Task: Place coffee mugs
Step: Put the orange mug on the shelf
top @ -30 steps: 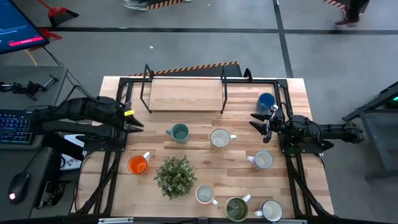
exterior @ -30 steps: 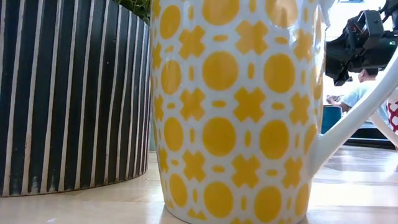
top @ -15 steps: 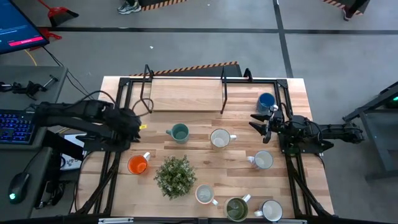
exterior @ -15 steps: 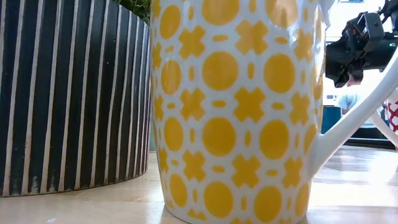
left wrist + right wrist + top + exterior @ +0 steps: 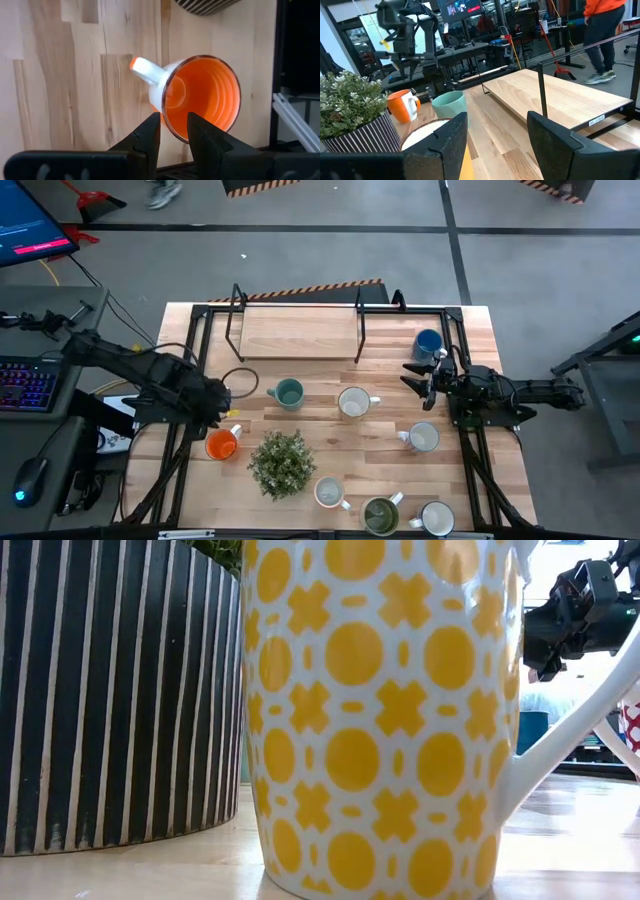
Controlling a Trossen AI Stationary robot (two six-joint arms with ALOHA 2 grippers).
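The orange mug [image 5: 221, 444] stands upright on its base near the table's left edge, its white handle [image 5: 146, 69] pointing toward the far side. My left gripper [image 5: 226, 420] points down just above it. Its fingers are open by a narrow gap [image 5: 174, 127], over the mug's rim [image 5: 167, 125] beside the handle, and I see no touch. My right gripper [image 5: 420, 376] waits open at the right side, near the blue mug [image 5: 428, 343]. The teal mug [image 5: 288, 393], the olive mug [image 5: 379, 515] and the white mugs [image 5: 352, 402] [image 5: 423, 437] [image 5: 435, 519] stand on the table.
A potted plant [image 5: 282, 462] in a striped pot [image 5: 110, 690] stands right of the orange mug. The yellow-patterned mug [image 5: 380, 720] sits beside it near the near edge. A wooden riser shelf [image 5: 298, 330] spans the far side. Black frame rails [image 5: 190, 430] border the table's left and right.
My left arm has swung from the far-left part of the table toward the near edge. It has tipped over to point down above the orange mug. The mugs have stayed where they were.
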